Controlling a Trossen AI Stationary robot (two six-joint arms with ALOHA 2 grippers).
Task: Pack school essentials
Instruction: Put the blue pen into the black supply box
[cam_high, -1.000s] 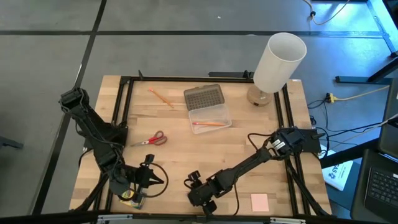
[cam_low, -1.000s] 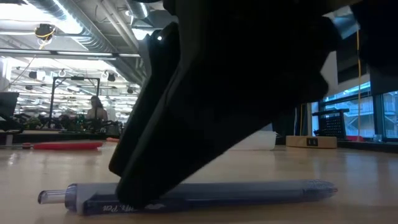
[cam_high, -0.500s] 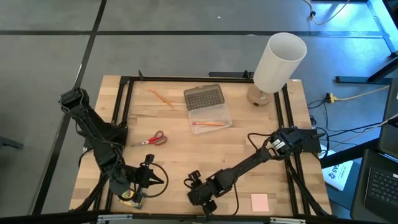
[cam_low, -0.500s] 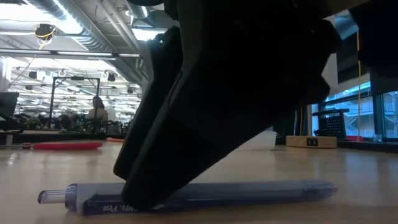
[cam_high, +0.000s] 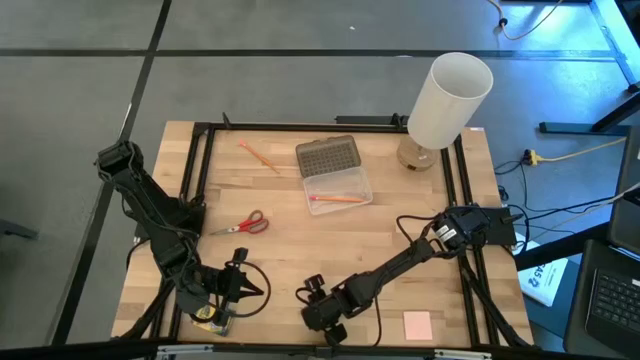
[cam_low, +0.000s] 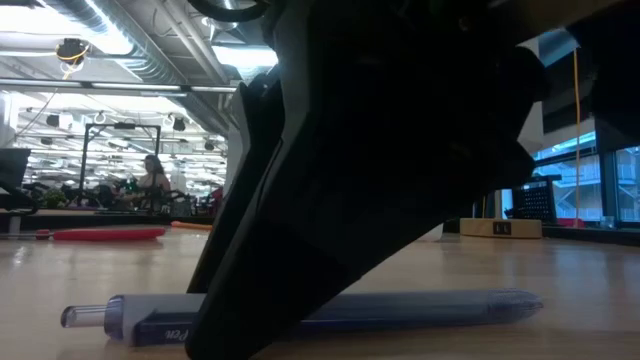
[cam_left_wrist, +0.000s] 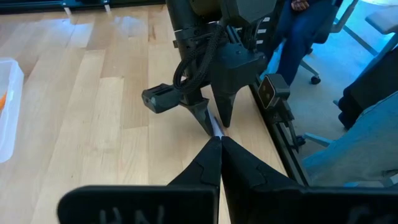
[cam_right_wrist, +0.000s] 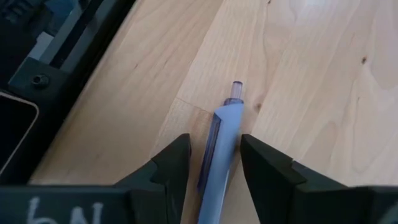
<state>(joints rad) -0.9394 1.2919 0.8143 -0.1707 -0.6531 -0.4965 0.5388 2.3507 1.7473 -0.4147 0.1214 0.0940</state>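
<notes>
The blue pen (cam_right_wrist: 222, 134) lies flat on the table near its near edge. My right gripper (cam_right_wrist: 214, 142) is open and points down over it, one finger on either side of the barrel; in the low view the pen (cam_low: 420, 305) runs behind a dark finger (cam_low: 300, 250). My left gripper (cam_high: 258, 290) is shut and empty, hovering to the left, above the green-and-yellow crayon box (cam_high: 210, 318). Red-handled scissors (cam_high: 245, 224), an orange pencil (cam_high: 260, 157) and the pink pad (cam_high: 417, 324) lie on the wood. A second orange pencil (cam_high: 335, 200) lies in the clear case. My right gripper comes from above with its fingers across the pen's barrel (cam_right_wrist: 217, 155), near the clip end. One finger (cam_right_wrist: 261, 162) stands close against the barrel; whether it touches, I cannot tell. The pen lies flat on the table.
The clear case with its grey dotted lid (cam_high: 328, 158) sits mid-table toward the far side. A tall white cylinder (cam_high: 448, 98) stands at the far right corner. A black frame rail (cam_high: 470, 290) borders the table. A seated person (cam_left_wrist: 298, 37) is beyond the table edge.
My right gripper has come down a little around the pen; in the low view its fingertip sits lower against the table than before. The pen has stayed where it was.
</notes>
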